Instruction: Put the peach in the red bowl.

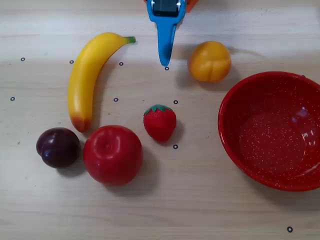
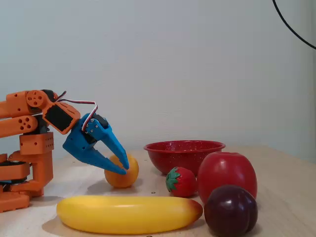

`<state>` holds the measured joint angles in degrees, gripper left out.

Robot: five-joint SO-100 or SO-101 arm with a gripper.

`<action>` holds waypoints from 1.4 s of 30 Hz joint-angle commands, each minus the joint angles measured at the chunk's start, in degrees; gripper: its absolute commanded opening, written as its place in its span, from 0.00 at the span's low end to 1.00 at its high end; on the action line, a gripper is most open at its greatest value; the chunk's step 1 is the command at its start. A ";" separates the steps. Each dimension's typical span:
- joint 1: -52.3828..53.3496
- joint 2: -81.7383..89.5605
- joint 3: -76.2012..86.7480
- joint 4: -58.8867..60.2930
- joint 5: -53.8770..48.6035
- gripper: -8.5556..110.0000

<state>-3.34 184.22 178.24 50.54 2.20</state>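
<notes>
Blue and partly open, the pincer (image 2: pixel 121 164) holds nothing in the fixed view, its two jaws spread apart and pointing down in front of the peach (image 2: pixel 121 174), whose upper left they cover; whether a tip touches the fruit cannot be told. From overhead only one blue finger (image 1: pixel 166 42) shows, the rest cut off by the top edge, and the peach (image 1: pixel 209 61) sits on the desk (image 1: pixel 160 210) just right of its tip and up-left of the red bowl (image 1: pixel 274 131). That bowl is cropped at the right edge overhead.
</notes>
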 commanded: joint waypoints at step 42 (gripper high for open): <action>8.53 -53.70 -68.12 21.36 -14.50 0.07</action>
<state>2.72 132.28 120.76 68.38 -9.49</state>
